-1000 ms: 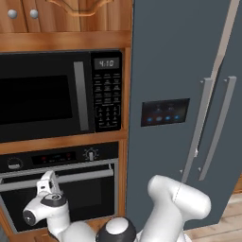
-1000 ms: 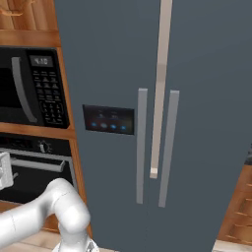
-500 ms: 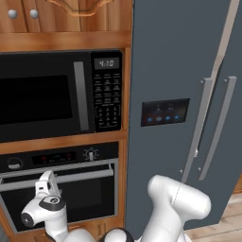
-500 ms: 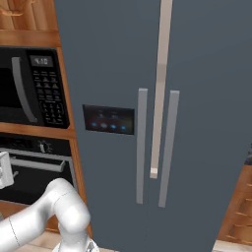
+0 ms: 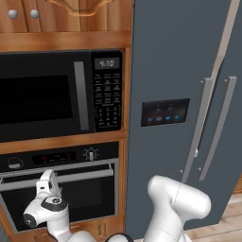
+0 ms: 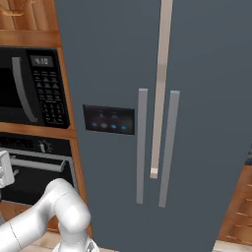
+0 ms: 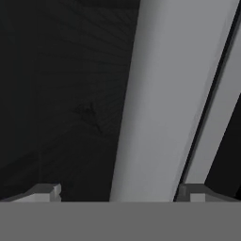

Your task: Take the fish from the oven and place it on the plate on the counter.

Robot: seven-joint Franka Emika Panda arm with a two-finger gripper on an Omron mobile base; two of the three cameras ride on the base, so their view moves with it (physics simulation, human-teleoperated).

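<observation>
Oven (image 5: 61, 189): built-in black wall unit, set low in a wooden cabinet column (image 5: 124, 189), door closed. A knob panel (image 5: 56, 157) is carried along its top, and a long silver bar handle (image 5: 71, 176) is mounted just below, running across the door. Through the dark door glass in the hand view, wire racks are faintly made out, with a small dark shape (image 7: 89, 115) lying on them; whether this is the fish cannot be told.

Gripper (image 7: 120, 190): released, jaws spread wide. In the hand view the handle is seen close up as a broad pale bar passing between the two fingertips (image 7: 47, 192), which stand to either side of it; contact is not visible. In the left base view the white hand is held at the left part of the handle, in front of the oven door.

Microwave (image 5: 56, 97): black, with keypad and lit clock, fitted directly above the oven.

Refrigerator (image 6: 162, 123): grey-blue, two doors with long vertical handles and a dark dispenser panel (image 6: 109, 119), standing just beside the cabinet column on its right.
</observation>
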